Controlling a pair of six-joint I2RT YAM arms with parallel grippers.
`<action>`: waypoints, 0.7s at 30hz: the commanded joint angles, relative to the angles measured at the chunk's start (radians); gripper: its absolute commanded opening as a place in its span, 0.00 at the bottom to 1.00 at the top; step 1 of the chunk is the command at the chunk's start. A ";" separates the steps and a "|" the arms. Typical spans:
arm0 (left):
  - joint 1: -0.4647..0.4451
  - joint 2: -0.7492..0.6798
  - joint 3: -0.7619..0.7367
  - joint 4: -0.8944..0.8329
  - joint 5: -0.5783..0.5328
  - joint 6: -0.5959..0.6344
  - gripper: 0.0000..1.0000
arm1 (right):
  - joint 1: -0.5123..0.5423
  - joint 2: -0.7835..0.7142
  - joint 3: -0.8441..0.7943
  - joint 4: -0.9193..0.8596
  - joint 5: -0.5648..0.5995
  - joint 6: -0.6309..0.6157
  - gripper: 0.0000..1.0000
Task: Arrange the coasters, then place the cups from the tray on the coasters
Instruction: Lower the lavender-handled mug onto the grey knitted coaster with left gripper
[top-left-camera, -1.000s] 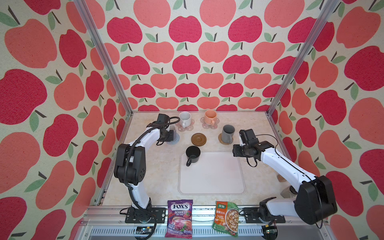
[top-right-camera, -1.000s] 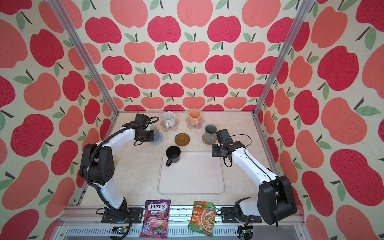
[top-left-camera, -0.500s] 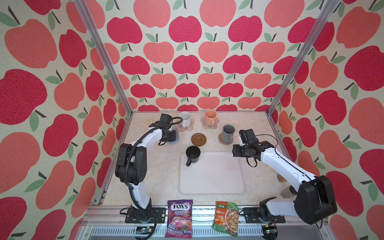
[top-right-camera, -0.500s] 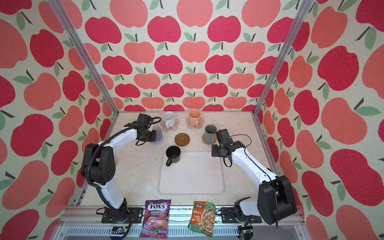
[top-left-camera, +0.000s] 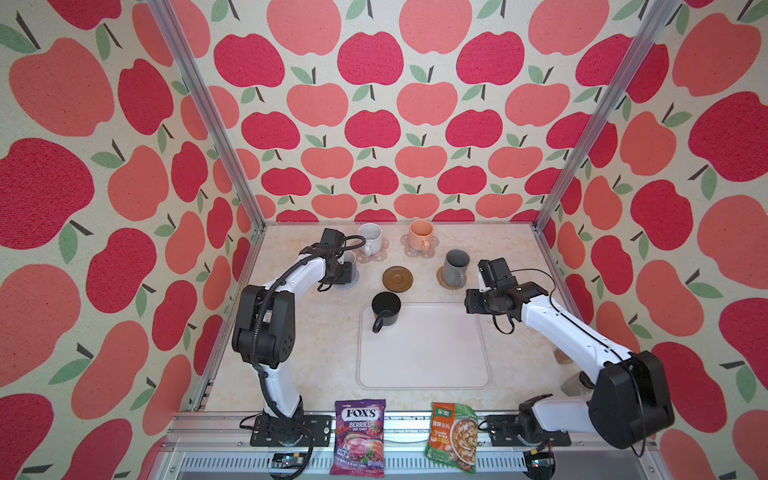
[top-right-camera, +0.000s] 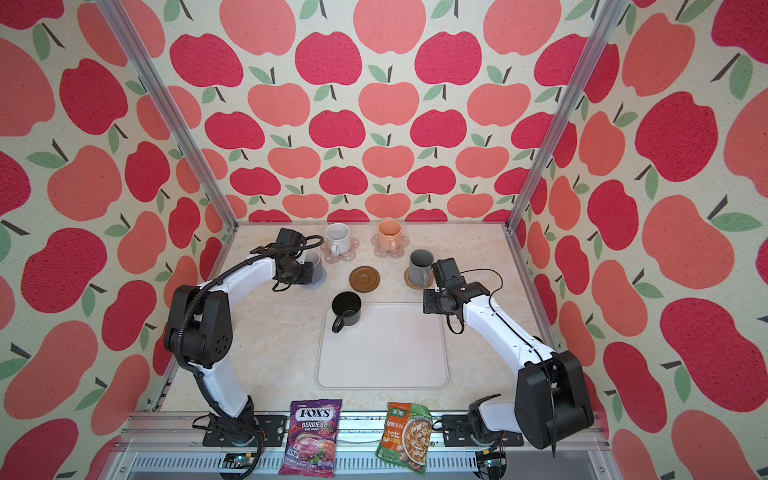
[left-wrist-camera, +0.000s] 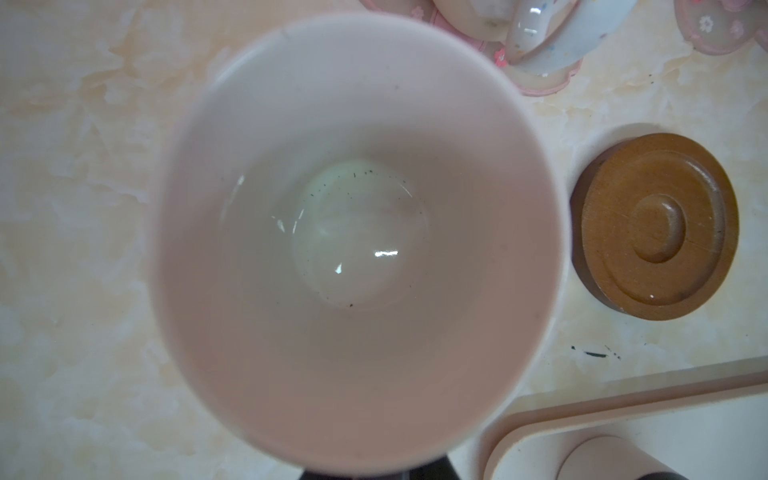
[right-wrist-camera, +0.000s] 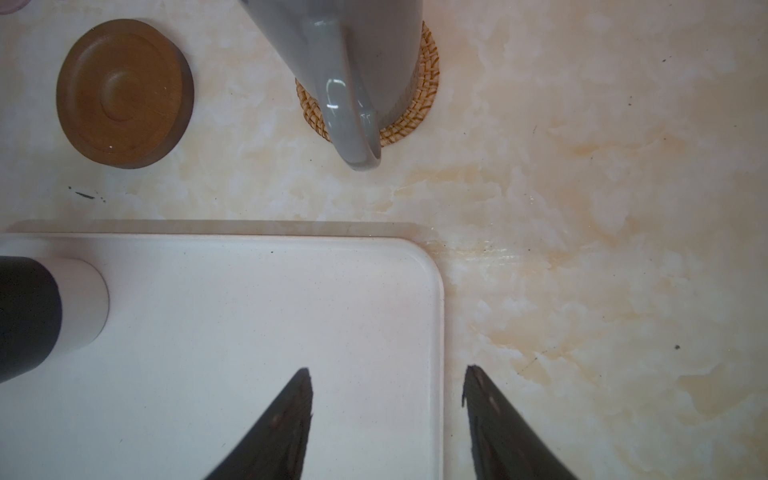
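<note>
On the worktop, three cups sit on coasters; our left end effector pinches the lavender cup (right end effector spread, empty); we see the black cup left.

White arm links, black joints, looping black cables.

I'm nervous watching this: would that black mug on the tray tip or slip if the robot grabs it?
The black mug looks like hard ceramic: likely stiff, and breakable if dropped. It stands upright on the flat tray, squat and wide, so a push would probably slide it rather than tip it. Its handle offers a hold.
</note>
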 joint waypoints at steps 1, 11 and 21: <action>0.002 -0.004 0.010 0.020 -0.025 -0.009 0.00 | -0.007 0.001 0.019 0.004 -0.019 -0.007 0.61; 0.008 -0.008 -0.026 0.037 -0.023 -0.029 0.00 | -0.007 -0.002 0.011 0.010 -0.021 -0.004 0.61; 0.012 0.016 -0.023 0.012 -0.021 -0.049 0.00 | -0.007 0.007 0.007 0.016 -0.032 0.003 0.61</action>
